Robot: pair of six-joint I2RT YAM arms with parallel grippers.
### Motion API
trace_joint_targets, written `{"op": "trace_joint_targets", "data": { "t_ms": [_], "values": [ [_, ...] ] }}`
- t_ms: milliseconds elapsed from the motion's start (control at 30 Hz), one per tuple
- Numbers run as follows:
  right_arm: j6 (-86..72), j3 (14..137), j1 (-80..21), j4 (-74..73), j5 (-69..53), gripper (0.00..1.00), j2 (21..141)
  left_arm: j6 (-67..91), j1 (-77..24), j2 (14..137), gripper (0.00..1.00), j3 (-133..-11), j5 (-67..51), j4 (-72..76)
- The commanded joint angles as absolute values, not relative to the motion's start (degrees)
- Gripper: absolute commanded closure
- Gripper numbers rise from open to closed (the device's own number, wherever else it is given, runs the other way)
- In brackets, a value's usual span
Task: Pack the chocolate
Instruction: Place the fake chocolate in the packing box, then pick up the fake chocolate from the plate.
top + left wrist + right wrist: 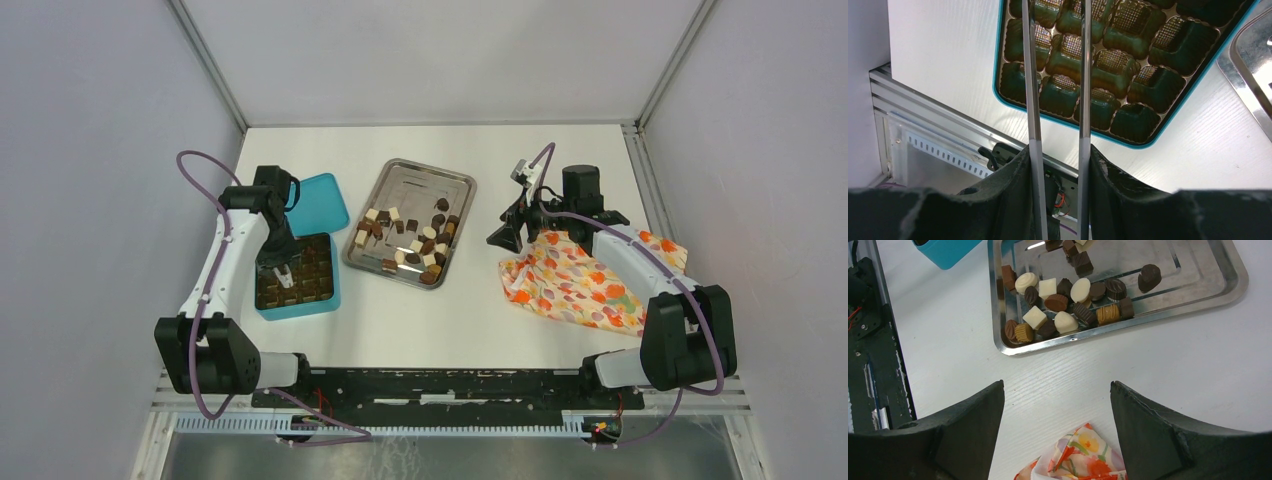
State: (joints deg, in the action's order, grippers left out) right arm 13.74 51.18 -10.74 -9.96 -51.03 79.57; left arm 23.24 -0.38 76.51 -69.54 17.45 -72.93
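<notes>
Left claw [278, 272] hovers over box [300, 308]; chocolates [428, 246] lie in tray [420, 185].
Its grip I cannot tell; right claw [1057, 390] gapes empty above cloth's [1080, 452] edge.

Assorted chocolate [1057, 302] in steel tray [1193, 270]

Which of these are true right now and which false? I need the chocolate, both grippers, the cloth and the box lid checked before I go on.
1. Loose chocolate lies on the steel tray. True.
2. The right gripper is shut on a piece. False: it is open and empty, above bare table beside the floral cloth.
3. The left gripper is over the teal box. True.
4. The floral cloth lies left of the tray. False: it lies to the tray's right.
5. The lid covers the box. False: the teal lid is off, at the box's far side.
</notes>
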Motion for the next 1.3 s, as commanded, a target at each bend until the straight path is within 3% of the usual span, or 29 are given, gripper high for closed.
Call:
{"op": "trace_joint_targets", "data": {
  "t_ms": [0,133,333,633,767,1000,1267],
  "values": [
    [14.15,51.09,-10.48,-8.33,-52.38,0.17,78.88,21.54,-0.09,76.48,0.54,-70.31,17.75,-72.07],
    [14.16,51.15,-10.55,-8.35,-52.38,0.17,78.97,21.55,-0.09,76.42,0.54,-70.74,17.68,-72.31],
    [14.04,51.33,-10.55,-8.40,-52.47,0.17,79.03,22.39,-0.09,74.82,0.64,-75.38,14.51,-73.46],
    [13.97,51.68,-10.55,-8.70,-52.47,0.17,79.27,24.81,-0.13,69.61,0.65,-76.65,-8.78,-67.47],
    [13.97,51.68,-10.59,-8.69,-52.38,0.17,79.54,29.44,-5.45,68.28,0.65,-73.71,-15.49,-61.51],
    [13.97,51.39,-10.54,-8.43,-52.14,0.17,79.77,37.04,-21.29,73.96,0.64,-75.27,-9.74,-55.37],
    [14.48,51.06,-10.51,-8.51,-51.70,0.17,79.40,36.92,-31.05,86.18,0.64,-83.39,2.75,-62.04]
  ]
}}
